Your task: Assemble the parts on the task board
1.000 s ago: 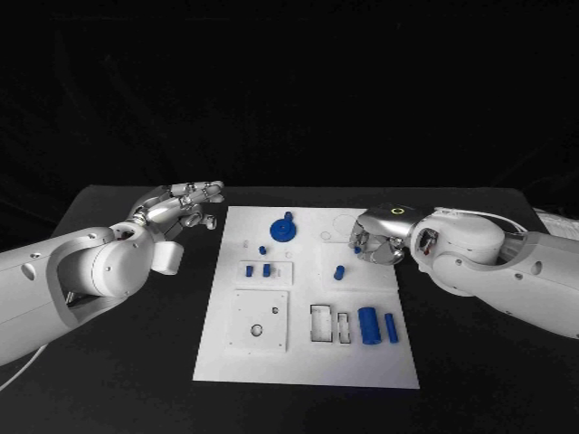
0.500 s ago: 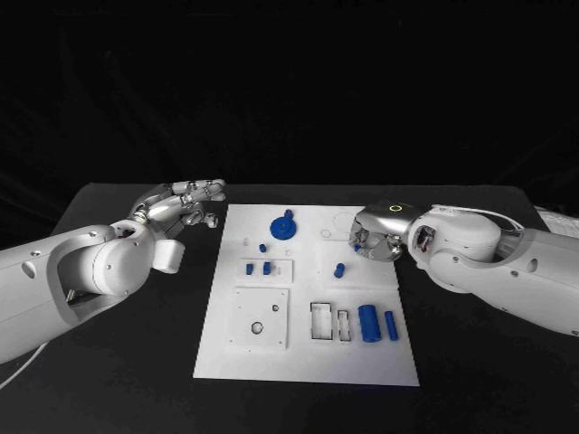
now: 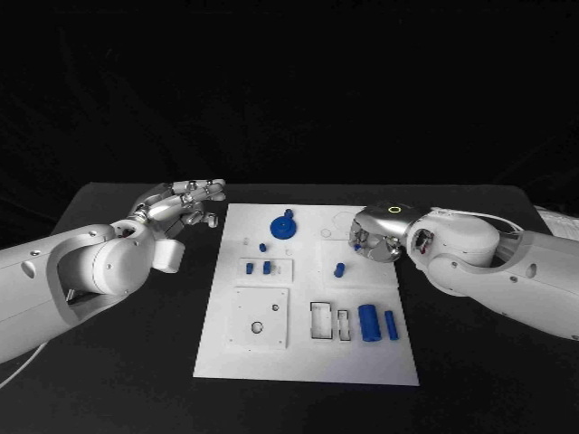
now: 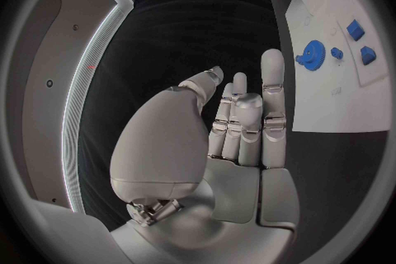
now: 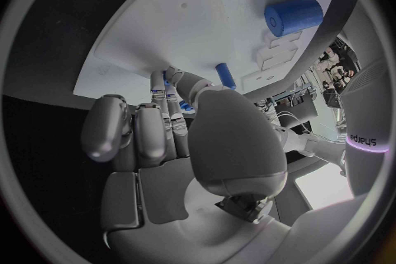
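Observation:
The white task board (image 3: pixel 309 362) lies in the middle of the black table. On it are a blue gear (image 3: pixel 283 226), two small blue blocks (image 3: pixel 257 268), a short blue peg (image 3: pixel 338 269) and two blue cylinders (image 3: pixel 378 325). My right hand (image 3: pixel 374 237) hovers over the board's right edge at the far end. Its thumb and fingers pinch a small blue part (image 5: pixel 185 104); the peg (image 5: pixel 224 75) and cylinders (image 5: pixel 293 13) lie on the near side of it. My left hand (image 3: pixel 185 203) hangs off the board's far left corner and holds nothing, fingers stretched out (image 4: pixel 239 125). The gear (image 4: pixel 311 55) lies ahead of them.
A square white panel (image 3: pixel 260 319) with holes sits at the board's near left, with narrow rectangular slots (image 3: pixel 321 321) beside it. Bare black table (image 3: pixel 498 362) runs along both sides of the board.
My right hand has closed slightly, the small blue part still pinched in it. The left hand and the parts on the board have not moved.

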